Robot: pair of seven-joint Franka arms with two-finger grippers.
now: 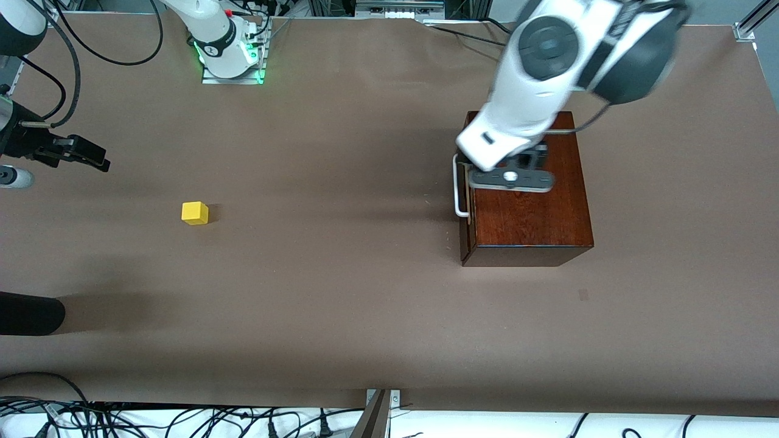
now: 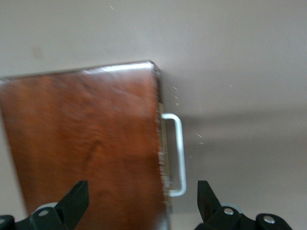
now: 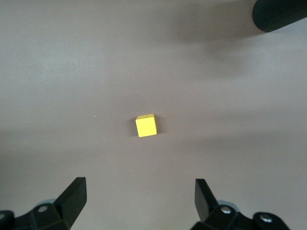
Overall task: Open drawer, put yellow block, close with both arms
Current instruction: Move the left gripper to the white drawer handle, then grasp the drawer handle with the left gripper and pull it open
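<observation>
The mahogany-coloured box (image 1: 535,207) stands toward the left arm's end of the table. Its drawer (image 1: 467,207) looks shut, and the white U-shaped handle (image 1: 460,185) faces the right arm's end. My left gripper (image 1: 485,161) hangs open over the box's handle edge. In the left wrist view one finger (image 2: 76,199) is over the box top (image 2: 86,143) and the other over the table past the handle (image 2: 176,153). The yellow block (image 1: 195,213) lies on the table toward the right arm's end. My right gripper (image 1: 91,159) is open and empty in the air, with the block (image 3: 146,125) ahead of its fingers (image 3: 74,194).
A black cylinder (image 1: 30,313) lies at the table's edge at the right arm's end and also shows in the right wrist view (image 3: 280,14). The right arm's base (image 1: 231,55) stands at the table's top edge. Cables (image 1: 152,423) hang below the table's edge nearest the front camera.
</observation>
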